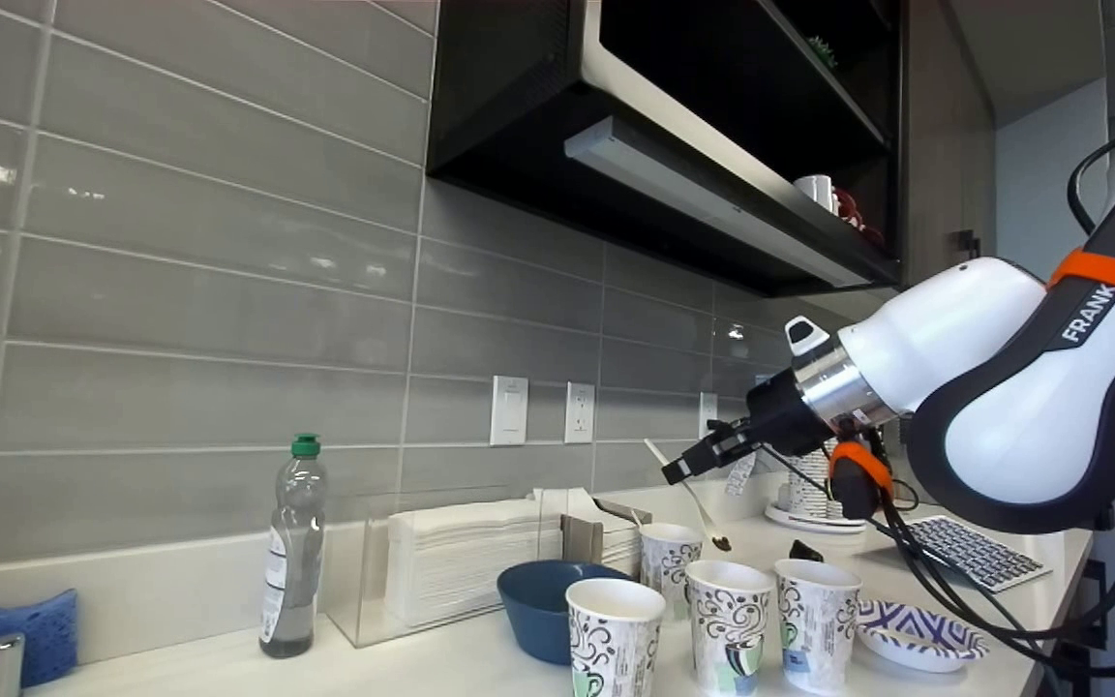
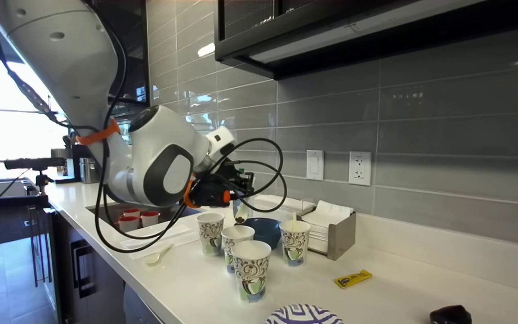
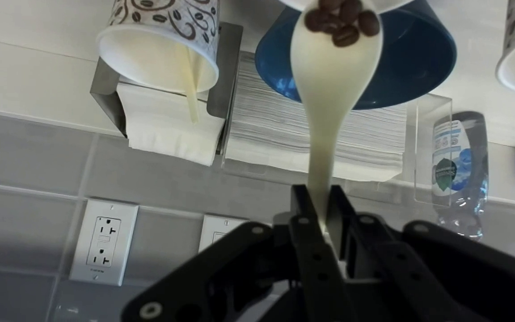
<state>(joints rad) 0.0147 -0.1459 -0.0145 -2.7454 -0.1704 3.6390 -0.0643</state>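
The spoon [image 3: 327, 103] is gripped by its handle, the gripper [image 3: 319, 197] being clenched on it; it is held at a slant, scoop down, and a few brown beans [image 3: 346, 33] are carried in it. The scoop is seen just above the rims of the cups [image 1: 727, 629] in both exterior views; over which one cannot be told. Narrow gaps are left between three of the cups, while the fourth is set nearer the wall [image 1: 209, 310], beside the blue bowl [image 1: 540, 620] and just before the napkins [image 2: 328, 212]. Headroom is bounded by the cabinet [image 1: 519, 106], whose lower edge is placed well above the gripper. Loops of cable [image 2: 260, 139] are hung about the gripper. Near the front edge of the counter [image 2: 187, 288], a second spoon [image 2: 156, 257] is laid.

On the arm [image 1: 1022, 455], "FRANK" and "EMIKA" can be read around an orange strap [image 1: 1114, 274]. A green leaf is shown on the label [image 3: 452, 158] of the bottle [image 1: 294, 552]; its small writing cannot be read. The yellow wrapper [image 2: 352, 279] is printed too, illegibly.
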